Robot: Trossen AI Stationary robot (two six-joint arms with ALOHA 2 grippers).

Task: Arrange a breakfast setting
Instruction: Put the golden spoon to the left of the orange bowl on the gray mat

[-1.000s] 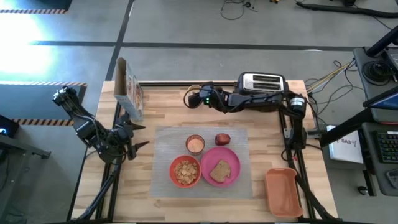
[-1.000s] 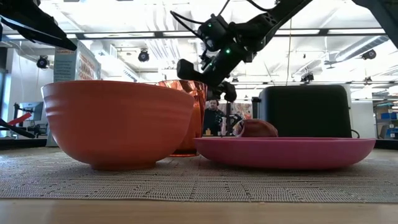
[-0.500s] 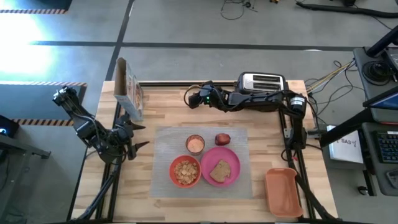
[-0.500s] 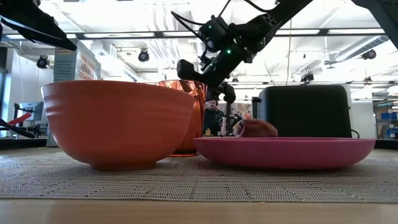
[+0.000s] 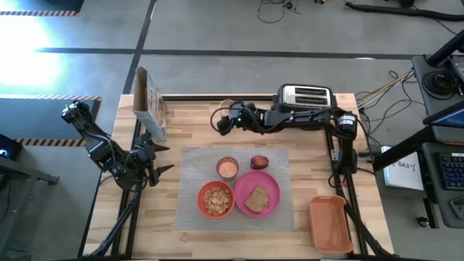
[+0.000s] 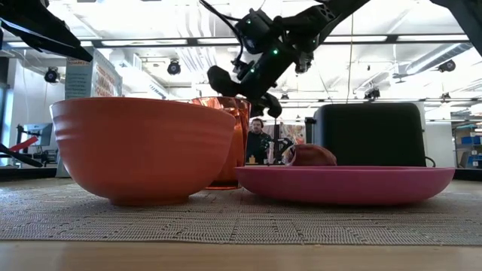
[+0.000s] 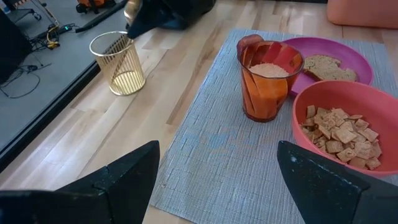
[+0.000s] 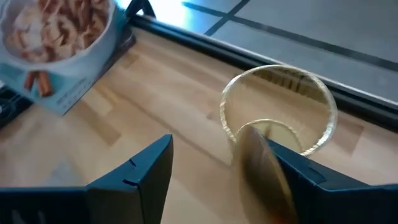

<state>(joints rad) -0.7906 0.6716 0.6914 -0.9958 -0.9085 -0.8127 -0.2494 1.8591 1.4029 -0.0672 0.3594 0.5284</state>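
Thing: gold spoon (image 8: 261,168), standing at the back of the bench, in a gold wire holder (image 8: 280,106).
Grip: right gripper (image 5: 225,123) reaches in from the toaster side. Its fingers have the spoon between them, bowl end up. The handle end is hidden, so the exact hold cannot be read.
Handling (judged): light, stiff, polished metal, so slippery. A thin handle could twist or slide between flat pads. Best taken across the flat of the handle, near mid-length, with the bowl left free.
Spoon shape: oval shallow bowl, narrow shank, shiny finish.
Holder: round, open-topped, thin upright wires. It is light enough to tip if the spoon catches the rim.
Destination (judged): grey woven mat (image 5: 192,206), textured and non-slip, with bare strips on either side of the dishes.
On mat: round pink plate (image 5: 272,185) carrying a brown toast slice (image 5: 255,199). The red-orange bowl (image 5: 201,196) of cereal touches the plate. The clear cup (image 5: 228,167) of orange drink and the red apple (image 5: 259,162) stand behind them.
Left arm: left gripper (image 5: 156,161) waits at the mat's left edge, fingers spread wide and empty.
Surroundings: cereal box (image 5: 148,105), chrome toaster (image 5: 304,96), orange tray (image 5: 330,221), plank-wood bench (image 5: 188,127).
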